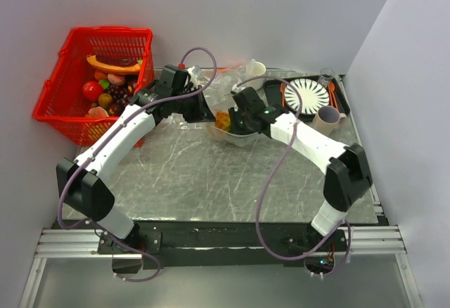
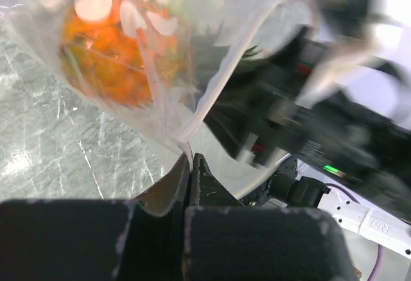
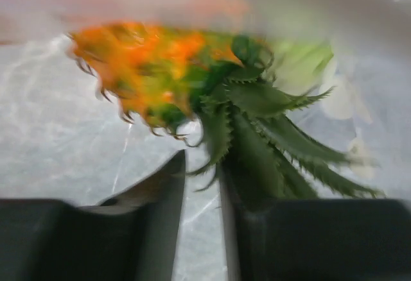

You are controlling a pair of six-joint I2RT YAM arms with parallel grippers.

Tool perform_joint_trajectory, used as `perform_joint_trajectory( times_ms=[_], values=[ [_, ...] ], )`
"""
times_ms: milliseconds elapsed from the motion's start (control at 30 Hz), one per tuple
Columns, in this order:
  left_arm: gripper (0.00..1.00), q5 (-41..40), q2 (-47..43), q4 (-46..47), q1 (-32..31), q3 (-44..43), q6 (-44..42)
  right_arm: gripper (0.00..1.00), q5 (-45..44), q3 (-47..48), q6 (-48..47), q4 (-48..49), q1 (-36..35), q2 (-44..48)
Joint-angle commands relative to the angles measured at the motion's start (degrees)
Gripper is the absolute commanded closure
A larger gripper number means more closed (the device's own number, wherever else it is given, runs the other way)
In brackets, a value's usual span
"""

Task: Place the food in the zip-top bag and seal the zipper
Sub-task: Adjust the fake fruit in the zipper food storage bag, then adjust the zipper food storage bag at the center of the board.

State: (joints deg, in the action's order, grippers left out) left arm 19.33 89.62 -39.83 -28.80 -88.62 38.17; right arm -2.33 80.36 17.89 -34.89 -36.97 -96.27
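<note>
The left gripper (image 2: 191,169), jaws pressed together on the mouth edge of the zip-top bag (image 2: 164,111), pinches the clear pouch at the middle of the table (image 1: 197,174). The grip looks meant to anchor the mouth and keep it lifted so the other arm can work inside. Through the crinkled plastic an orange piece (image 2: 106,63) shows as a bright blur, apparently already inside the pouch. The pale band of the zipper (image 2: 221,76) runs up and away from the pinch, its two sides visibly apart, so the mouth gapes and sealing is not yet done. Facing it from the other side, the right gripper (image 3: 200,197) noses into that opening. Its jaws stand slightly parted with a narrow gap, and nothing is clearly clamped between them. The dark-green leafy tuft (image 3: 263,127) lies just ahead of the fingers, its spiky tips brushing close to them, with the orange piece directly behind it. Motion blur hides whether the tuft sits wholly past the zipper line. From above, the two arms meet over the bag, well apart from the red basket (image 1: 63,104) of other toy foods at the far left. The loading appears close to finished; pressing the strip shut is what remains.
</note>
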Motion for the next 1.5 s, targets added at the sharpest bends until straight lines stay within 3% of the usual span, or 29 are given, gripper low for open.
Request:
perform_joint_trajectory(
  times_ms=[0,100,300,733,1100,1467],
  values=[
    [0.99,1.5,-2.3,2.9,0.4,-2.3,-0.6,0.59,-3.0,2.5,-2.2,-1.6,0.2,7.9],
    [0.99,1.4,-2.3,3.4,0.4,-1.8,-0.6,0.53,-3.1,4.6,-2.9,-3.8,0.3,11.2],
    [0.99,1.4,-2.2,3.0,0.4,-1.5,-1.0,0.51,-5.1,8.1,-3.4,-7.8,0.3,13.9],
    [0.99,-0.5,-2.3,1.5,0.4,-2.2,-1.9,0.40,-12.1,3.4,-1.4,-10.0,0.3,16.1],
    [0.99,-2.0,-1.3,-0.3,0.5,-3.7,-3.2,0.39,-21.1,1.1,0.5,-11.7,0.2,16.5],
    [0.99,-3.3,-0.7,-1.6,0.6,-4.7,-4.1,0.39,-21.8,5.2,-1.9,-11.8,0.0,15.2]
  ],
)
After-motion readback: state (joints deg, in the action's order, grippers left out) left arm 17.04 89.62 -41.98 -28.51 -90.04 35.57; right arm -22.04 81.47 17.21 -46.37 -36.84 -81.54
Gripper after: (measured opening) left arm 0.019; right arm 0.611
